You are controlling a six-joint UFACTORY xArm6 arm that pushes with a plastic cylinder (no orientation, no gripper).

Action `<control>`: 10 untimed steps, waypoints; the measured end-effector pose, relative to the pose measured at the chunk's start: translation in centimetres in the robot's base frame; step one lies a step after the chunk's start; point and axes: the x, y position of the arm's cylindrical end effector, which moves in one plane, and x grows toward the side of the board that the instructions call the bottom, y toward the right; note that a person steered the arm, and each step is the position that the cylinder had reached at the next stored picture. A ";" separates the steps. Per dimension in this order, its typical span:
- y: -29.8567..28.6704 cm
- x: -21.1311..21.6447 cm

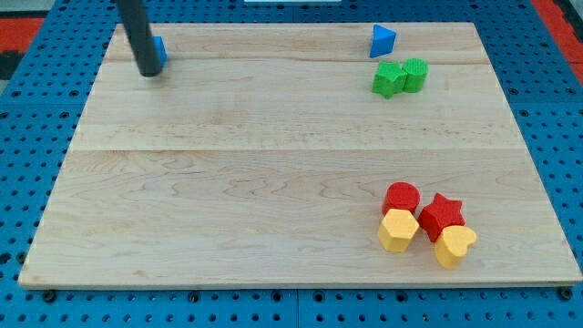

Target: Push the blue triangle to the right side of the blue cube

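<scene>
My tip, a bare rod holding nothing, against the mostly hidden blue cube; blue triangle far right, upright.

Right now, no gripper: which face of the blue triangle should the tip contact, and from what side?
My tip sits at the view's top left, against the blue cube, which the rod mostly hides. The blue triangle is far off at the view's top right. Probably best to contact its right-hand face and push leftward along the top edge, staying above the green blocks just below it.
</scene>
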 end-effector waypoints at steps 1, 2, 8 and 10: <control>0.9 -3.4; 7.8 1.0; 25.3 -7.3; 27.4 -3.8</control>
